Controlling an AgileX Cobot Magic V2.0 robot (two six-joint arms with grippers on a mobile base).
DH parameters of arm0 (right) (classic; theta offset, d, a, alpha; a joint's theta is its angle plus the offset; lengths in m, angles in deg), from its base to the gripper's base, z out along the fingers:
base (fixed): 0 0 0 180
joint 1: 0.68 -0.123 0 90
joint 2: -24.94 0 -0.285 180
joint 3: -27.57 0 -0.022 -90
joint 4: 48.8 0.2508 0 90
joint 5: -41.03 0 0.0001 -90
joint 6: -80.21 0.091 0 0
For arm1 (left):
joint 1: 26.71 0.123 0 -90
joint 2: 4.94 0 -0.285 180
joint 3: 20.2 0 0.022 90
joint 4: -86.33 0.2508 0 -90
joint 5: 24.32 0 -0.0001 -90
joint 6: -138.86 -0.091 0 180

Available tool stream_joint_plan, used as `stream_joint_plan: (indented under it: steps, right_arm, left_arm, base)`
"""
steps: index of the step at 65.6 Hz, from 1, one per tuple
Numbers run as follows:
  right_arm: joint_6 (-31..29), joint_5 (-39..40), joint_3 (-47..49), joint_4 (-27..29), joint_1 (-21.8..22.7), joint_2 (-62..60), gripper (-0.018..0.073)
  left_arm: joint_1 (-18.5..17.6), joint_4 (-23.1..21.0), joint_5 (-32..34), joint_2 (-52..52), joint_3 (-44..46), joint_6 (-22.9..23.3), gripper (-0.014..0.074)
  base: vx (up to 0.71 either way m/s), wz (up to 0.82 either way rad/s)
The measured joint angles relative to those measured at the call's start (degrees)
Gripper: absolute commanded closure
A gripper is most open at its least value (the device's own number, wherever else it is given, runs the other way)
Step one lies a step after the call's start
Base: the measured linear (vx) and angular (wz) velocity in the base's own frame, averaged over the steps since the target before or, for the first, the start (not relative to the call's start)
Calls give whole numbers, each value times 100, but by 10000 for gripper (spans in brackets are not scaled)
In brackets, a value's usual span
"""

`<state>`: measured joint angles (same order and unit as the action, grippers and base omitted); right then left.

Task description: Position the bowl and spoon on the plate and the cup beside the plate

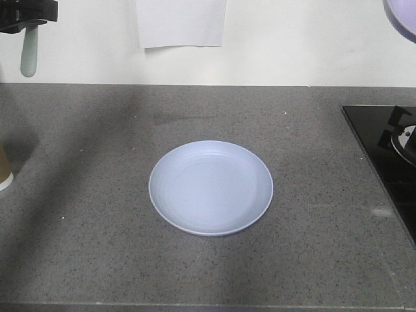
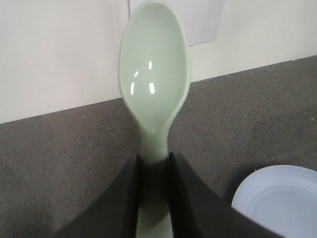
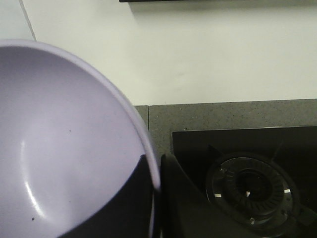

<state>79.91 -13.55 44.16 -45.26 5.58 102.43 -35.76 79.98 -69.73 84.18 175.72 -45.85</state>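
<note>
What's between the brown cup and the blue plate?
Nothing, just bare grey counter between the cup and the plate, as the front-facing view shows.

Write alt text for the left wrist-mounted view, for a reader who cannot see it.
The left gripper clamps the handle of a pale green spoon, whose scoop end points away toward a white wall. Below it lies a grey speckled counter, and the edge of a pale blue plate shows at lower right.
</note>
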Motion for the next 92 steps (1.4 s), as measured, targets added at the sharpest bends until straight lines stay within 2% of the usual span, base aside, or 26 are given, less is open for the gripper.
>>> stream_joint_plan:
  steps: [92]
  right_arm:
    - [0, 0, 0, 0, 0, 0, 566]
  left_arm:
    - [0, 0, 0, 0, 0, 0, 603]
  base:
    - [4, -1]
